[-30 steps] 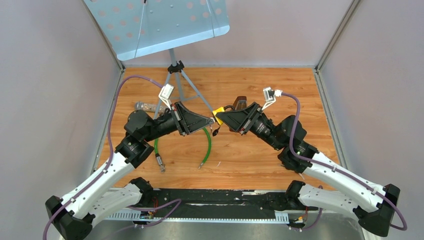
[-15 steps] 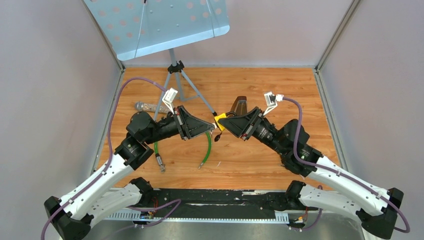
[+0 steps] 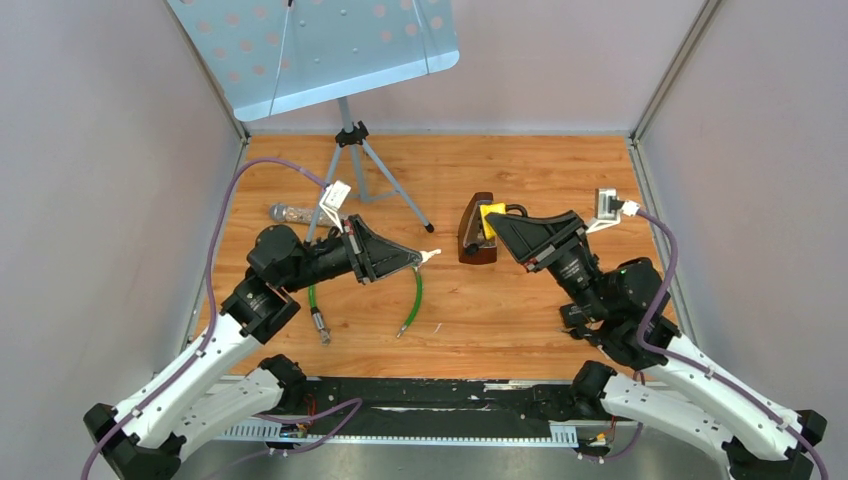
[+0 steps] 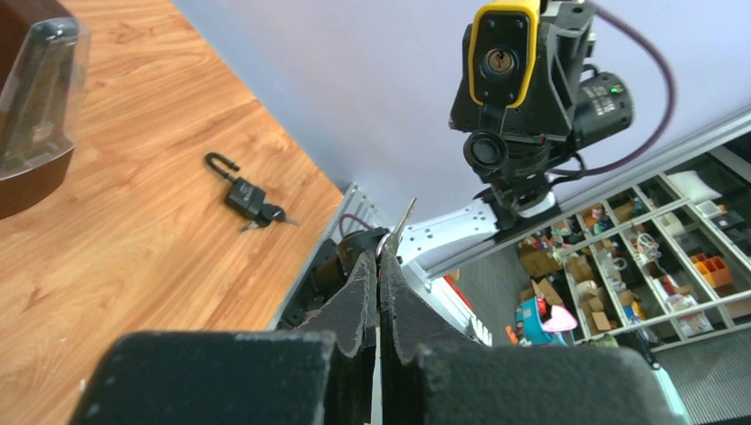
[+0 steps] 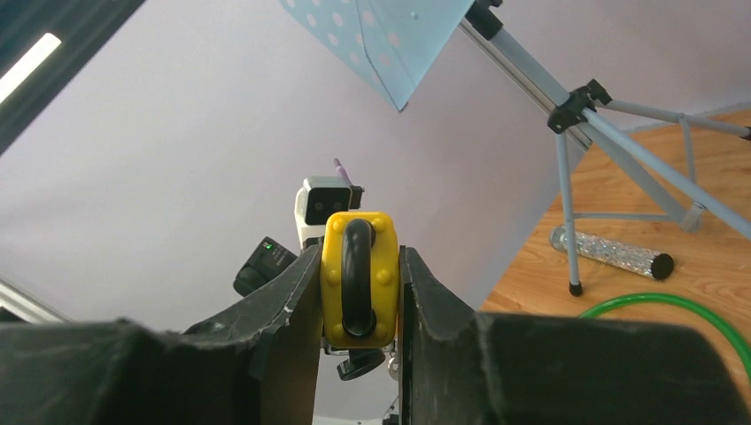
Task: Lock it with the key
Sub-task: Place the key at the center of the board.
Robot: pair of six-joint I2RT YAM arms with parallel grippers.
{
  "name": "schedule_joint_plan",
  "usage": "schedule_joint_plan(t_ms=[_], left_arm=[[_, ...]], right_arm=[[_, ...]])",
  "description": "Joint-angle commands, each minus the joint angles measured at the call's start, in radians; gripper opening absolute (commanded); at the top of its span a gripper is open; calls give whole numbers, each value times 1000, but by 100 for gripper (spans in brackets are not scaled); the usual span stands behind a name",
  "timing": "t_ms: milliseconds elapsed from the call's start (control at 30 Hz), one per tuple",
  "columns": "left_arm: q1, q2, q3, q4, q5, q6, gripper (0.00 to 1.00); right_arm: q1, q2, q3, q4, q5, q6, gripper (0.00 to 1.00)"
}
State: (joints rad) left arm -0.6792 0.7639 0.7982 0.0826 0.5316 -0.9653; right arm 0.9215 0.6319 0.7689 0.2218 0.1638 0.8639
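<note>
**Key and padlock both gripped, just drawn apart**

Near half of the surface [image 3: 520, 320]: a green cable [image 3: 414, 293] lies loose, left of centre. Neither arm touches it.

Over mid-surface the 2 arms are raised and face each other.
- **Left arm:** The left pincer [image 3: 420, 258] is fully closed and pinches the key [image 4: 403, 219] at its head. The blade pokes out past the tips toward the right arm.
- **Right arm:** The right pincer [image 5: 359, 258] is partly closed, with 1 finger on each flank of the yellow padlock [image 4: 501, 55]. The padlock is held off the surface, and its keyhole [image 4: 494, 60] is turned toward the key.
- **Shackle:** It shows end-on in the right wrist view. Cannot tell whether it is pressed home.
- **Gap:** Key tip and padlock are well apart in the top view.

Just behind the padlock, a brown metronome [image 3: 472, 238] stands on the surface. A music stand [image 3: 345, 135] is at the far edge.

Step, as judged: moving apart after drawing the key out. The next move calls for widening the gap, with the key and the padlock each taken off to be put down. Then let go of both. The thin key may pivot in the pinch on contact.
</note>
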Motion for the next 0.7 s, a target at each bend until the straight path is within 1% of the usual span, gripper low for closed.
schedule_joint_plan(t_ms=[0,100,167,233,267,300,333,367,433,533,567,600,633,667], left_arm=[[3,27,30,-67,-29,95,0],[1,89,40,-129,-54,174,0],[-10,140,42,-148,-78,208,0],[-46,199,53,-158,-131,255,0],[-66,219,61,-165,-163,274,0],[-109,267,84,-185,-233,314,0],[-131,291,97,-195,-269,334,0],[-172,344,125,-207,-337,372,0],[-212,428,163,-205,-410,404,0],[-240,553,235,-172,-453,429,0],[-255,625,254,-159,-466,435,0],[-263,661,302,-154,-475,451,0],[-279,737,328,-153,-503,457,0],[-285,774,387,-153,-536,466,0]], right_arm=[[1,41,73,-56,47,-47,0],[-8,88,156,-238,140,-71,0],[-45,129,201,-371,181,-73,0],[-120,162,221,-474,161,-59,0],[-178,172,216,-508,118,-42,0],[-264,176,199,-530,47,-22,0],[-331,172,173,-539,-2,-4,0],[-387,164,141,-541,-36,6,0],[-485,143,83,-545,-84,17,0],[-606,146,25,-569,-132,17,0],[-644,161,6,-570,-144,17,0],[-684,175,-15,-571,-147,17,0],[-720,195,-34,-571,-164,16,0],[-757,215,-49,-570,-179,12,0]])
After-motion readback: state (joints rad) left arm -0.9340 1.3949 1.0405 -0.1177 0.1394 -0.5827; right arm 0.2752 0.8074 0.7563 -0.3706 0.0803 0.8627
